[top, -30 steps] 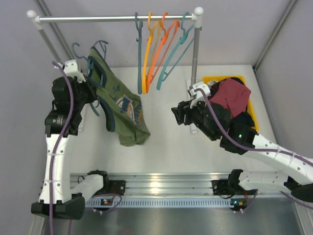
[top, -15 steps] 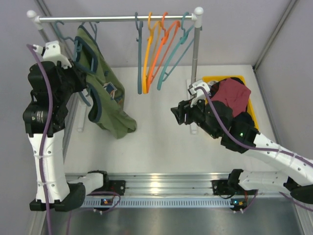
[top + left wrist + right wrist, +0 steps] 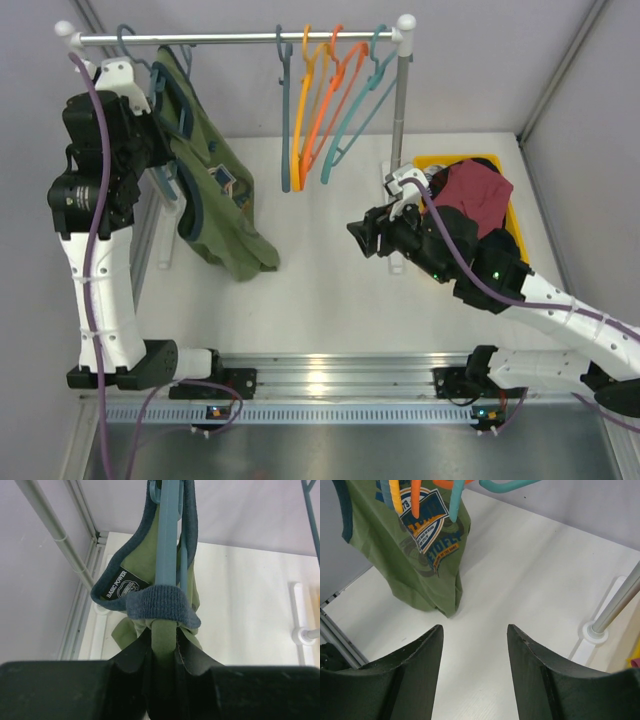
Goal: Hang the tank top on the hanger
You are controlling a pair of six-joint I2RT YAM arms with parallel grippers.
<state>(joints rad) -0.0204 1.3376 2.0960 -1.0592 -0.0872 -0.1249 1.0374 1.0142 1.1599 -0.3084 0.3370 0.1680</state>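
The olive-green tank top (image 3: 212, 190) hangs on the slate-teal hanger (image 3: 125, 36), whose hook is up at the left end of the rail; I cannot tell whether it rests on it. My left gripper (image 3: 157, 98) is raised beside the rail. In the left wrist view the left gripper (image 3: 164, 641) is shut on the hanger (image 3: 167, 535) through the green fabric of the tank top (image 3: 142, 562). My right gripper (image 3: 358, 233) hovers open over the table, and the right wrist view shows the right gripper (image 3: 475, 630) empty, with the printed tank top (image 3: 410, 555) beyond it.
A metal rail (image 3: 240, 38) on posts spans the back. Orange hangers (image 3: 318, 100) and other teal hangers (image 3: 355, 110) hang at its right end. A yellow bin (image 3: 512, 220) with a maroon garment (image 3: 472, 195) stands at the right, behind my right arm.
My left arm has lifted the hanger and tank top up and left to the rail. The top now hangs straighter. The right arm has barely moved.
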